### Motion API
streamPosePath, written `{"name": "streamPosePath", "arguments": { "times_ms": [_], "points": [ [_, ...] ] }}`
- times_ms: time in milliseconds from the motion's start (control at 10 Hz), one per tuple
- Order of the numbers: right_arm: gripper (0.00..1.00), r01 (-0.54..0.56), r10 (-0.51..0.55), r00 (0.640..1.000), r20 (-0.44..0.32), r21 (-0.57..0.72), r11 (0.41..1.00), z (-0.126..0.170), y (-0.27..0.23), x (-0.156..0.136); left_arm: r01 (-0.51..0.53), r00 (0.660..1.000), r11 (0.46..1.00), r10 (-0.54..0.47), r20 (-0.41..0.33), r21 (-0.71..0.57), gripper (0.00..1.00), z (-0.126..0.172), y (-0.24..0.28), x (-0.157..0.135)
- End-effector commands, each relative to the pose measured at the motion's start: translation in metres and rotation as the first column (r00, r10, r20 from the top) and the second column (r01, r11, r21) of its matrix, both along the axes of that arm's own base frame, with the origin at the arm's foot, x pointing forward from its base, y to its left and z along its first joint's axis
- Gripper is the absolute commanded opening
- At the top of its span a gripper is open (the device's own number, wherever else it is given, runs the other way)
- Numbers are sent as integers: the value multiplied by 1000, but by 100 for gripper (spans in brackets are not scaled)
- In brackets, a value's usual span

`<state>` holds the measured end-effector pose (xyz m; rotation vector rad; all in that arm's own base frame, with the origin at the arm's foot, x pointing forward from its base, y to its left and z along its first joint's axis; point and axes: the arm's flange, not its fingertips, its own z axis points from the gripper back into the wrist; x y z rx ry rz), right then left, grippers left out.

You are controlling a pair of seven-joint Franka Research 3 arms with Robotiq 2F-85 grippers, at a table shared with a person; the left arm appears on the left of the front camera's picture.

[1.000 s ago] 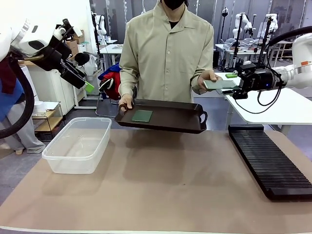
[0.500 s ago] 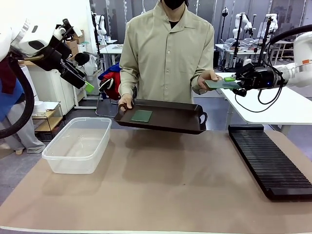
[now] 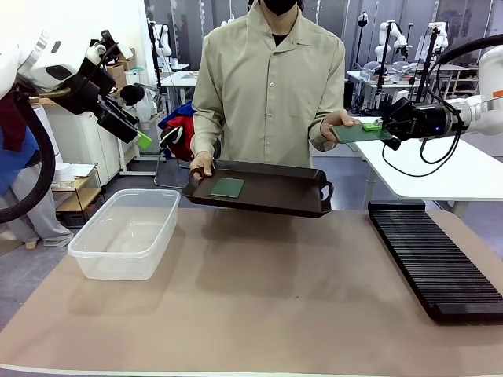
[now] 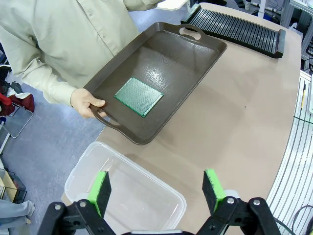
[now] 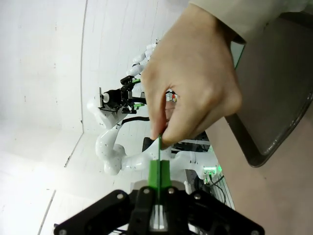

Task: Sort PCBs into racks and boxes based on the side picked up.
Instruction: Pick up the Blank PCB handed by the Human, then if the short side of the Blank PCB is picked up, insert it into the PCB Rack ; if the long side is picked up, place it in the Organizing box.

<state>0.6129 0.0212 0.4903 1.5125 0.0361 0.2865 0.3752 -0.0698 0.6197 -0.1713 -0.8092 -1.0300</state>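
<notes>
Grip is made on the right: my right pincer has its green pads pressed together on one edge of the held PCB. From that wrist I see the board edge-on, a thin green line running up into the person's hand, whose fingers pinch its far end. My left pincer stands wide apart with nothing in it, hanging over the clear box.

Past the box, the left wrist view gives me the brown tray, gripped at one handle by the person's other hand. The second PCB lies flat in it, nearer that hand. The black rack sits at the far end of the worktop.

Only the front view shows the held PCB's broad face, roughly level, beside the tray's right end and up beyond the rack. The left pincer is raised high at the left, above the box.

A second ago the right pads stood apart around that board's edge; now they have closed, and board and hand sit slightly higher. The left arm, tray and box have not moved.
</notes>
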Motion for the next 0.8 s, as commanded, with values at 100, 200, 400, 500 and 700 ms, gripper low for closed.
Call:
{"name": "streamPosePath", "arguments": {
  "times_ms": [100, 200, 400, 500, 700],
  "points": [
    [0, -13, 14, 999, -39, 24, 1000, 2, -2, -3, 17, 1000, 1000, -17, -5, 9, 100, -1, 2, 0],
    [0, -23, 24, 999, -44, 26, 999, 1, -1, -2, 17, 1000, 1000, -17, -5, 9, 100, -1, 2, 0],
    [0, -11, 11, 1000, -17, 4, 1000, -2, 1, -1, 17, 1000, 1000, -17, -5, 9, 100, -1, 2, 0],
    [0, -11, 11, 1000, -17, 4, 1000, -2, 1, -1, 17, 1000, 1000, -17, -5, 9, 100, -1, 2, 0],
    [0, -11, 11, 1000, -17, 4, 1000, -2, 1, -1, 17, 1000, 1000, -17, -5, 9, 100, -1, 2, 0]
  ]
}}
